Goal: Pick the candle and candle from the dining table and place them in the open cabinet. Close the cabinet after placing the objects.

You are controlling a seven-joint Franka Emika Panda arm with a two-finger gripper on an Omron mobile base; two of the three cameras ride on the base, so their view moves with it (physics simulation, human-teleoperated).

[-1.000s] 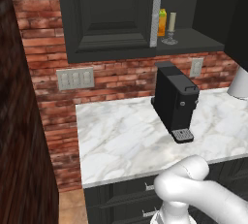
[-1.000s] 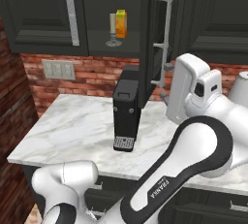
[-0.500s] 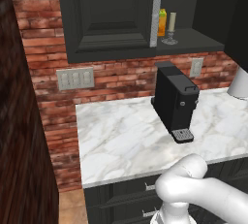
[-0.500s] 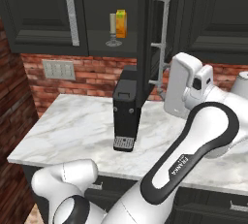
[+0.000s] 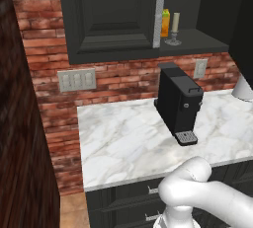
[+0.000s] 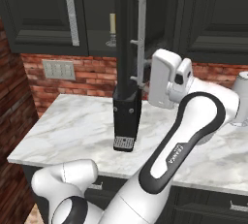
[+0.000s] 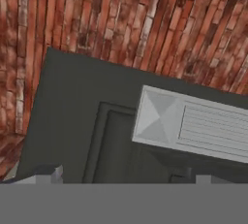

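A cream candle (image 5: 175,21) on a grey-silver holder stands on the dark shelf of the black cabinet (image 5: 108,19), next to an orange carton (image 5: 165,22). From the right base view the candle (image 6: 112,24) shows just left of the cabinet's open door (image 6: 125,48), which is seen nearly edge-on. My white hand (image 6: 167,80) is right beside that door's silver bar handle (image 6: 140,39). My gripper (image 7: 123,179) is open, its fingertips wide apart with nothing between them. The dining table is out of view.
A black coffee machine (image 5: 179,103) stands on the marble worktop (image 5: 118,143) below the cabinet, and its silver drip grille (image 7: 193,126) lies at its front base. Behind is a brick wall with a switch plate (image 5: 76,80). Dark drawers (image 5: 123,202) run under the worktop.
In the right base view my hand has moved left, and the open door with its bar handle has swung left with it, now covering the orange carton there. The gripper stays open.
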